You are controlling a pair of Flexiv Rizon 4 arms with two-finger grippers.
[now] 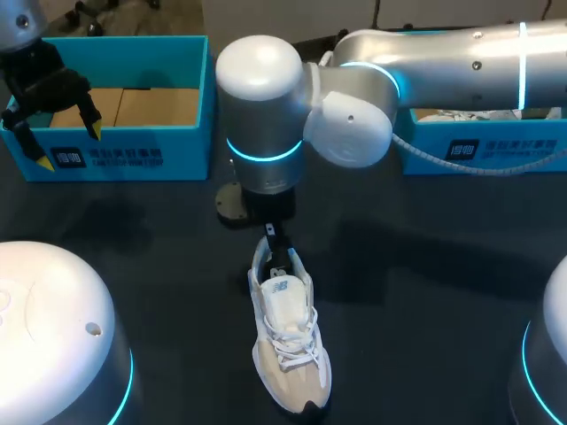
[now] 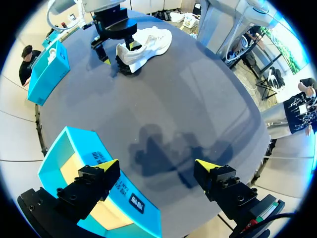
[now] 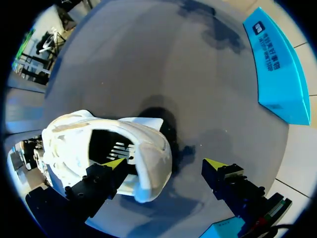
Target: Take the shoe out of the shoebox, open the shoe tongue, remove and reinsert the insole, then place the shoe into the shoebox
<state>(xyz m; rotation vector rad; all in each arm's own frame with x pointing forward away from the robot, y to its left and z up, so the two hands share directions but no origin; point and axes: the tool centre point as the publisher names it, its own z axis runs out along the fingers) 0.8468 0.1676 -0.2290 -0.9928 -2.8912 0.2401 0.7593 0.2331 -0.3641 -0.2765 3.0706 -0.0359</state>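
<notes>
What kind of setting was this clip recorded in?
Most likely a robotics lab bench set up for a shoe-handling trial. The left gripper and right gripper, both open, work over a dark table holding a white sneaker, a left blue shoebox and a right blue shoebox.

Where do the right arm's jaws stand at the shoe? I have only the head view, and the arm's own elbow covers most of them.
Observer: The right wrist view shows the right jaws open across the heel of the shoe. One finger appears to reach into the shoe's opening, and the other finger stands outside, apart from the heel.
Operator: Does the shoe sit on its sole?
Observer: Yes. The left wrist view shows it from the side, resting on its dark sole on the table.
Operator: What lies in the shoebox by the left jaws?
Observer: In the left wrist view the left jaws are open. The part of the shoebox floor beside them is bare tan card.
</notes>
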